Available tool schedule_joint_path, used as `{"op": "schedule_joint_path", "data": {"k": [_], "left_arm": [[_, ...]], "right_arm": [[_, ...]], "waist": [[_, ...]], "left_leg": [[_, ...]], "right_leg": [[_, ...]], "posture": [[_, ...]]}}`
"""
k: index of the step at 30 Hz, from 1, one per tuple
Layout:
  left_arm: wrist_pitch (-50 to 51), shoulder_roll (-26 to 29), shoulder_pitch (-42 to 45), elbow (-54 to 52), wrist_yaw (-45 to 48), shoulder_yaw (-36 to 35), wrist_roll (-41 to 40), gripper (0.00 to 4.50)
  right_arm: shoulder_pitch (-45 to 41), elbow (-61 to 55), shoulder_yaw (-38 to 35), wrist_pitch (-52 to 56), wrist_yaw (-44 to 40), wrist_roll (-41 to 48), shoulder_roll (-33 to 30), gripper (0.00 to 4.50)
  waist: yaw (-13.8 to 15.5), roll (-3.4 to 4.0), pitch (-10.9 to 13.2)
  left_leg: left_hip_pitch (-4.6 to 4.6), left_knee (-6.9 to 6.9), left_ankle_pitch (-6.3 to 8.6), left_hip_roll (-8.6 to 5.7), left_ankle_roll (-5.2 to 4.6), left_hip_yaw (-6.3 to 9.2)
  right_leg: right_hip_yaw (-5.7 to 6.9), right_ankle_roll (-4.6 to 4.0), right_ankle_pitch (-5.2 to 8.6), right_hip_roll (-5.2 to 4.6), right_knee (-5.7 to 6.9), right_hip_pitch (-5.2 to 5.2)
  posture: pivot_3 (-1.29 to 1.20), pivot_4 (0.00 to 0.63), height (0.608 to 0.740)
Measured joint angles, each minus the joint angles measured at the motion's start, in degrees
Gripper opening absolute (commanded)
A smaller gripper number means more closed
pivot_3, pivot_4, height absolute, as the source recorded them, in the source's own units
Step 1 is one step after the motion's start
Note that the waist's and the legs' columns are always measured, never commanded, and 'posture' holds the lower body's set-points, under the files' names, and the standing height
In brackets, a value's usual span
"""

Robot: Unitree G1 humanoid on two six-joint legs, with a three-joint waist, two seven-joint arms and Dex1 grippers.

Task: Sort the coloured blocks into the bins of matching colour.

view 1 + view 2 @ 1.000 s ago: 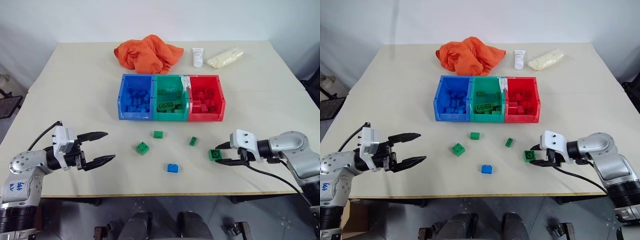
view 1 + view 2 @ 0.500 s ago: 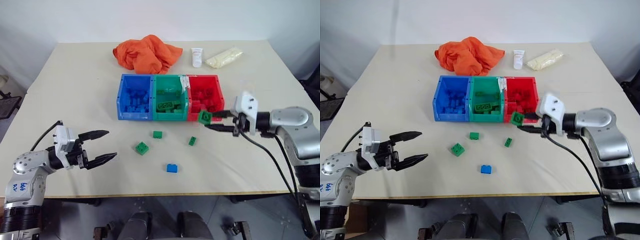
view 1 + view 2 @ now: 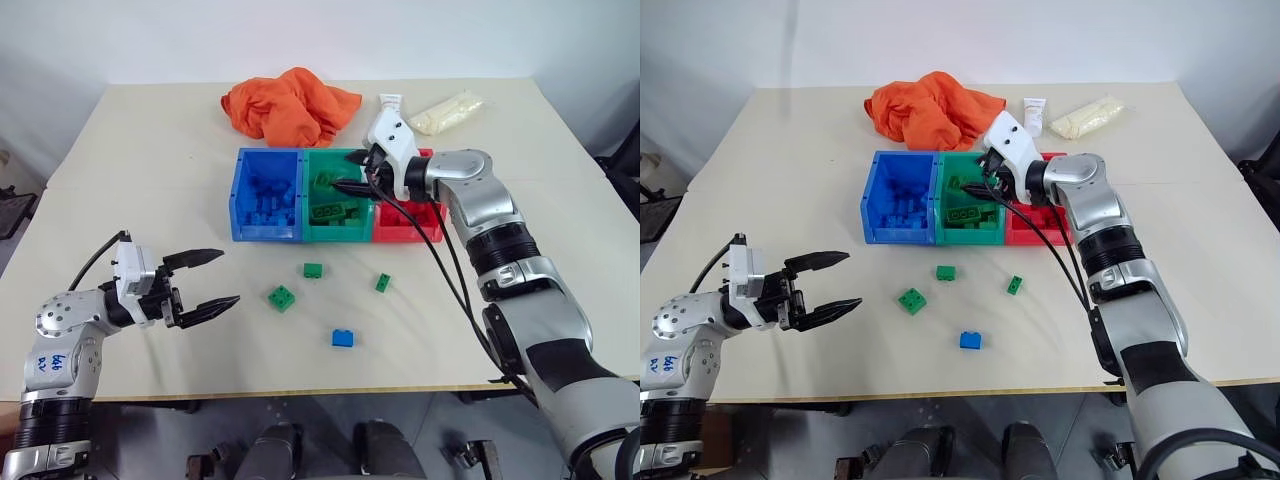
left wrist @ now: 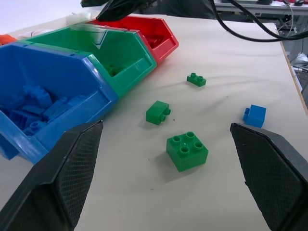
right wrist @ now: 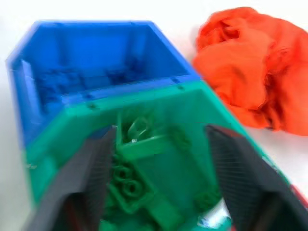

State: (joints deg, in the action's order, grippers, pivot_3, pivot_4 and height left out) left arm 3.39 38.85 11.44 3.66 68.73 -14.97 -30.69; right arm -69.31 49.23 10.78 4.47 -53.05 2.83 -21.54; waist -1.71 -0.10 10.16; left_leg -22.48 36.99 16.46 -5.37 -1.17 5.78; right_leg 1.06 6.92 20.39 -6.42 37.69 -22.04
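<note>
Green bin point(image 5: 163, 159) interior, right wrist close-up

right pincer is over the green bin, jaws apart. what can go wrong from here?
1. The right pincer hangs low over the green bin, near the red bin; pulling back could catch a wall and shift the joined bins.
2. Three green blocks and a blue block lie close together on the table; the open left pincer might knock one while reaching for another.

Head views look down over the whole table point(image 3: 150, 160); the right wrist view looks closely at the bins point(image 4: 96, 53), the left mainly at the loose blocks
</note>
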Motion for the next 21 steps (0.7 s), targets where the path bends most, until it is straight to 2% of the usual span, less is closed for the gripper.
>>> {"op": "schedule_joint_path", "data": {"k": [1,4,7,14,21], "left_arm": [[-0.1,0.0,0.0,0.0,-0.1,0.0,0.0,4.50],[-0.3,0.0,-0.3,-0.1,-0.3,0.0,0.0,4.50],[-0.3,-0.1,-0.3,-0.2,-0.4,0.2,0.0,4.50],[-0.4,-0.4,0.9,1.2,-0.2,0.9,0.0,4.50],[-0.8,-0.4,2.9,4.2,0.9,1.7,0.2,4.50]], "right_arm": [[0.0,1.0,0.0,-0.7,-0.1,-0.2,0.0,4.47],[0.4,0.2,-0.2,-1.8,-1.5,-0.4,-0.4,4.47],[3.5,-5.7,-1.5,-1.4,-4.7,0.6,-2.9,4.47],[24.2,-35.1,-3.2,8.6,-17.8,9.6,-14.9,4.47],[41.0,-50.0,-10.9,16.0,-19.9,14.0,-28.5,4.47]], "waist": [[-0.2,0.00,0.0],[-0.4,0.00,0.0],[-0.5,0.00,0.0],[0.3,0.00,0.0],[0.8,-0.01,0.0]], "left_leg": [[-0.01,-0.02,0.00,-0.01,0.00,-0.02],[-0.10,0.00,0.00,0.02,0.01,-0.04],[-0.23,0.07,-0.02,0.05,0.06,-0.06],[-0.65,0.39,-0.03,0.04,0.03,-0.06],[-0.66,0.40,-0.04,0.05,0.02,-0.11]], "right_leg": [[0.00,0.00,0.00,-0.01,0.00,-0.04],[0.00,0.00,0.00,0.00,0.08,-0.20],[0.00,0.00,0.00,0.01,0.09,-0.35],[0.00,0.00,0.00,0.01,0.03,-0.46],[-0.02,0.00,0.00,0.00,-0.19,-0.45]], "posture": [[0.00,0.150,0.740],[0.00,0.150,0.740],[0.00,0.150,0.740],[0.00,0.150,0.740],[0.00,0.150,0.740]]}}
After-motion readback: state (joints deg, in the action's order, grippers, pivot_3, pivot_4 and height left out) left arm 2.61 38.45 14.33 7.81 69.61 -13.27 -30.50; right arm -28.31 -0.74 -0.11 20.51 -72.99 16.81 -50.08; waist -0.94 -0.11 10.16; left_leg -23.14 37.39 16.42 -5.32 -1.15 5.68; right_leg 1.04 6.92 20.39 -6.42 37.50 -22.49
